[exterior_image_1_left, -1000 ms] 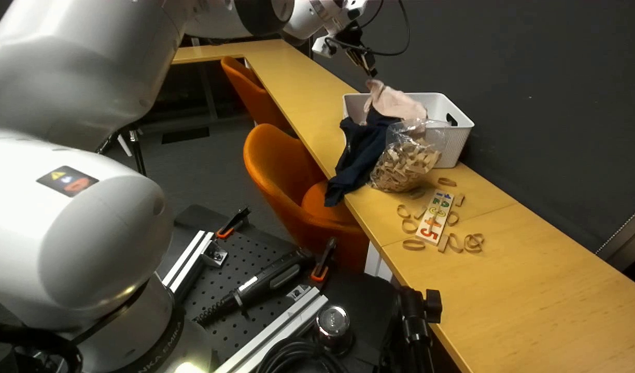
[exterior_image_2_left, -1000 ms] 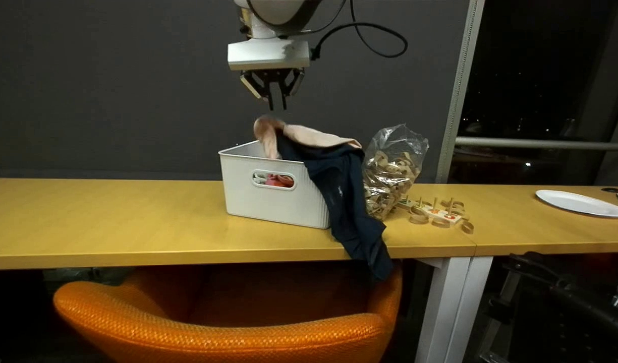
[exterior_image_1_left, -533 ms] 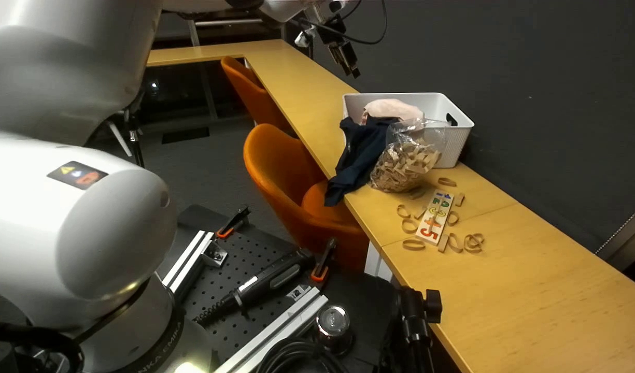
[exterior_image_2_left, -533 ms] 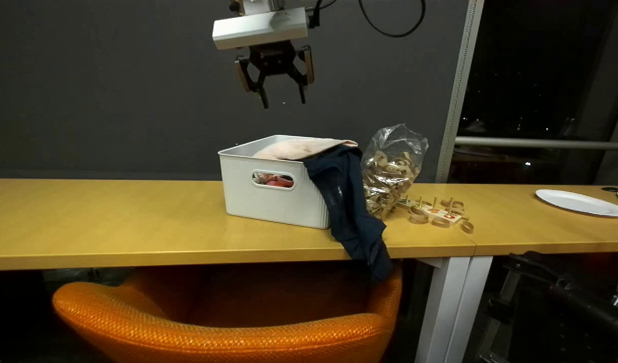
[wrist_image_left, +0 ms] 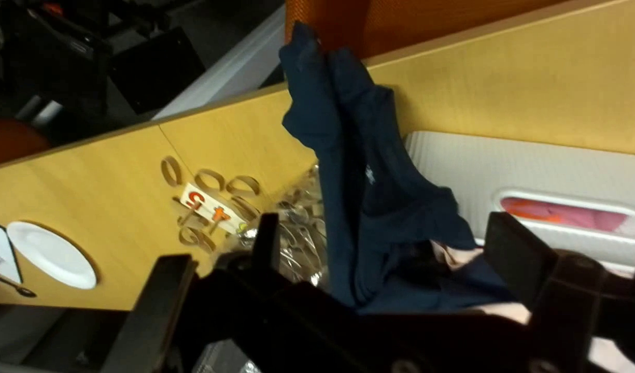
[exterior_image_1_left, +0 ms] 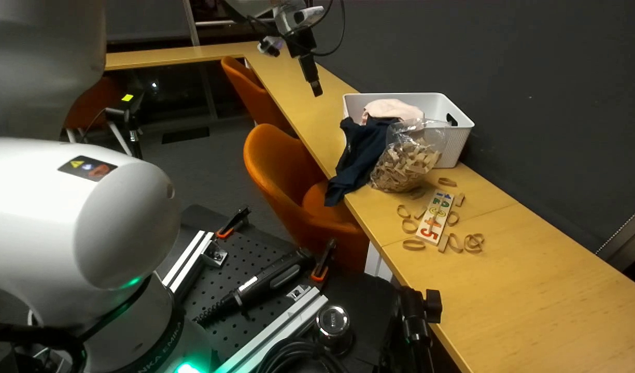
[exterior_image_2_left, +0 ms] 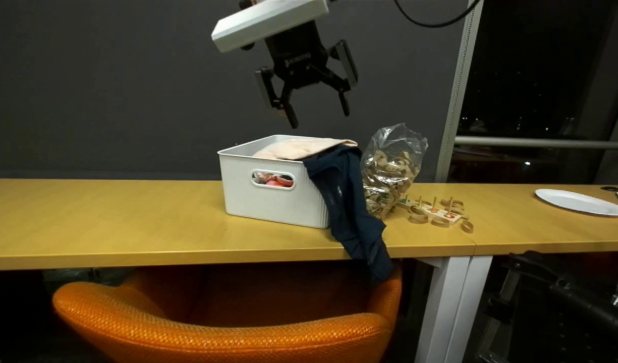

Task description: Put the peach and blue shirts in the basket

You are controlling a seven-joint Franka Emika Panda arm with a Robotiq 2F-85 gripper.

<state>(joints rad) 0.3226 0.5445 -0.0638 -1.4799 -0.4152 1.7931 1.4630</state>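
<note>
Jaws have spread, empty; peach shirt [exterior_image_2_left: 298, 148] has slumped into the basket [exterior_image_2_left: 268, 202], so the overhanging blue shirt [exterior_image_2_left: 346, 206] seems next.

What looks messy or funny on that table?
The blue shirt hangs out of the white basket and dangles past the edge of the table, though it should go inside. Brown rings also lie scattered around the number board, as if spilled, while similar brown pieces sit in the clear bag.
</note>
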